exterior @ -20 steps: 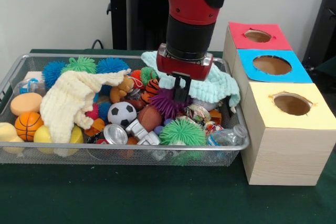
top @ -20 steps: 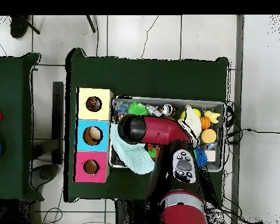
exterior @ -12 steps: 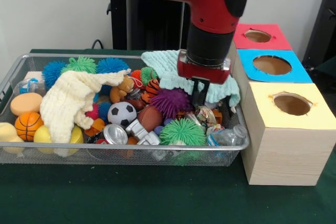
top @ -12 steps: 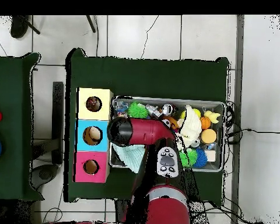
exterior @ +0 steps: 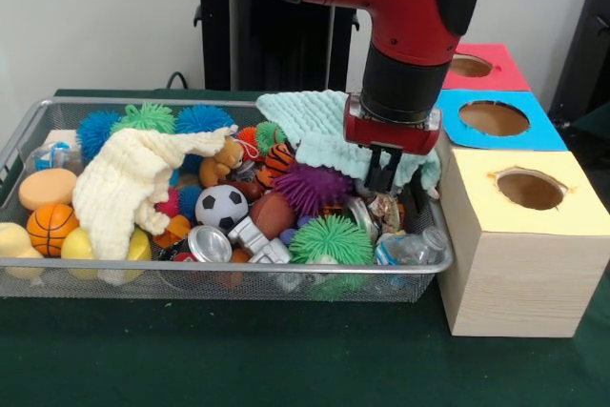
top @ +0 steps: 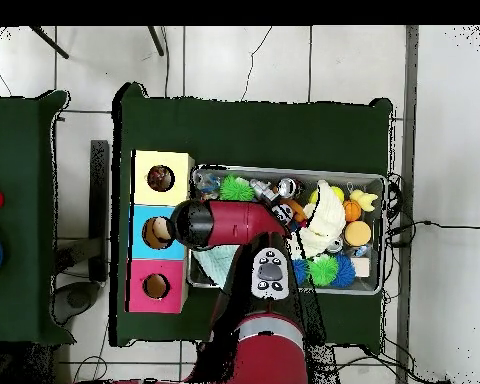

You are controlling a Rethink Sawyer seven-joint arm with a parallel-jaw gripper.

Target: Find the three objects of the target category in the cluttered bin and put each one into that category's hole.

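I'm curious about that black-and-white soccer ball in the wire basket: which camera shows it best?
The front view: the small black-and-white soccer ball sits unobstructed mid-bin, beside the cream knitted cloth, with its patches clear. In the overhead view I cannot pick it out: that part of the wire basket lies beside the red robot arm, and the toys there blur together.

Beside the wire bin point(exterior: 29, 131), the box point(exterior: 519, 264) shows red, blue and yellow tops, while inside lie a black-and-white soccer ball point(exterior: 221, 205), an orange basketball point(exterior: 50, 227) and a purple spiky ball point(exterior: 313, 186).

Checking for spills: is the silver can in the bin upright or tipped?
Tipped. The silver can lies on its side, its round end facing the bin's front wall.
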